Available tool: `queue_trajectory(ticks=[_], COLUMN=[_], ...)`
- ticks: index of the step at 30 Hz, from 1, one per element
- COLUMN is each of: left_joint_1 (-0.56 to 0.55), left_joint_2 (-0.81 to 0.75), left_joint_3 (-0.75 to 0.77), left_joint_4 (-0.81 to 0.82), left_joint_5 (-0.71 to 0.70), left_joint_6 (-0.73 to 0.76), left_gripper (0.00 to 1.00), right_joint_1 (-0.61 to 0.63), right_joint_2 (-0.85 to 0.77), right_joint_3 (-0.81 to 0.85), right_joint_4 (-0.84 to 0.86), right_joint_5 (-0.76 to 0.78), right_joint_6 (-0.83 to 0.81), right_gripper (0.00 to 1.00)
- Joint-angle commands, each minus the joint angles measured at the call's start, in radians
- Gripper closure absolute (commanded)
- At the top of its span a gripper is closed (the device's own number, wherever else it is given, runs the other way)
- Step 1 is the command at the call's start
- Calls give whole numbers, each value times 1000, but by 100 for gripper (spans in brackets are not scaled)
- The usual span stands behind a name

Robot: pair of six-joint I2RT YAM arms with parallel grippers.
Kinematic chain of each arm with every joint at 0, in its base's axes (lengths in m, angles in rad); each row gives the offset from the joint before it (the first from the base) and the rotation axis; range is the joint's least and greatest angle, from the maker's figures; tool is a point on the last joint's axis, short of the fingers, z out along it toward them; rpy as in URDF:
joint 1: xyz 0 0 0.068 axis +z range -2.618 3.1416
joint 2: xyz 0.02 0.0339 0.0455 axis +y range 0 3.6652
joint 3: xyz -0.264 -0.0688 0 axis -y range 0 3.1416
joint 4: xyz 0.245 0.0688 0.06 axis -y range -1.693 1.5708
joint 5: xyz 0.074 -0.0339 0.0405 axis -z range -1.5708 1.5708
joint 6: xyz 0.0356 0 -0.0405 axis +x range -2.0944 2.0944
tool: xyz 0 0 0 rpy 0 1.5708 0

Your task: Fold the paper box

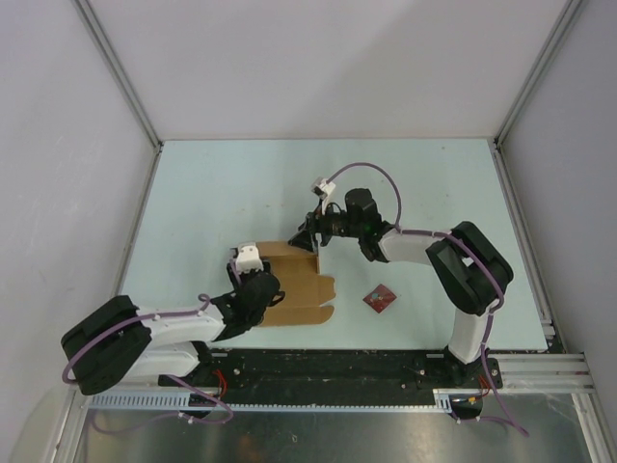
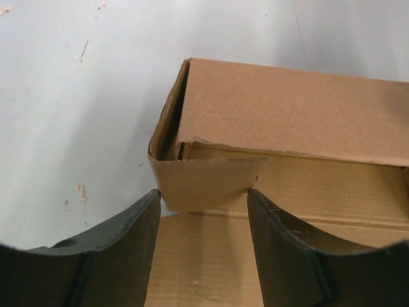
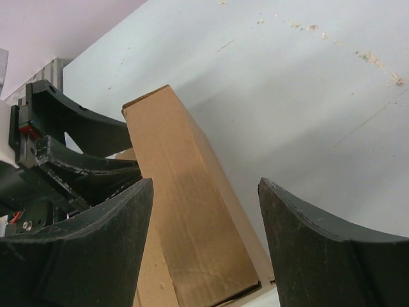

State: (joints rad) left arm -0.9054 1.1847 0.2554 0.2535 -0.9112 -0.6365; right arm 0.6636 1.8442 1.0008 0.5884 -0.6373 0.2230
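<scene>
Two arms reach over a pale table (image 1: 434, 193). Between them, near the front centre, lies the paper box (image 1: 299, 289): a brown cardboard sheet, partly flat, with one long wall (image 2: 287, 109) raised and doubled over along its top.

From the right side the right gripper (image 3: 205, 185) straddles one end of that wall. Its jaws are spread wide, the cardboard stands in the gap, and we see nothing pinched. We judge it sits there as a brace, so the wall cannot fall back while the corner is worked.

At the box's left end the left gripper (image 2: 203, 198) is down low, jaws about half parted. A small curved flap (image 2: 211, 173) at the corner spans the gap and brushes both fingers, but it is not clamped. We read this as lining up to tuck the flap in behind the wall, a step not yet done.

Off to the right, well apart from the box, a small red square (image 1: 379, 297) lies on the table.

We can read no print, label or brand on anything.
</scene>
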Motion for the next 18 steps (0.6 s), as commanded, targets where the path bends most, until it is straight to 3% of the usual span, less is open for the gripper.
queue_trajectory(ticks=[1,6,18], left_joint_1=[7,14,31], left_joint_2=[16,55,210], left_joint_3=[-2,-21,-15], left_joint_4=[147,262,368], left_joint_5=[1,1,14], left_joint_6=[50,95,72], left_gripper=[38,39,40], right_joint_1=[-2,-4,-4], right_joint_2=[27,47,64], right_joint_3=[48,55,70], right_joint_4=[17,33,13], right_joint_5=[-19,-36,-51], right_joint_6=[-13,-5,-16], right_gripper=[28,30,32])
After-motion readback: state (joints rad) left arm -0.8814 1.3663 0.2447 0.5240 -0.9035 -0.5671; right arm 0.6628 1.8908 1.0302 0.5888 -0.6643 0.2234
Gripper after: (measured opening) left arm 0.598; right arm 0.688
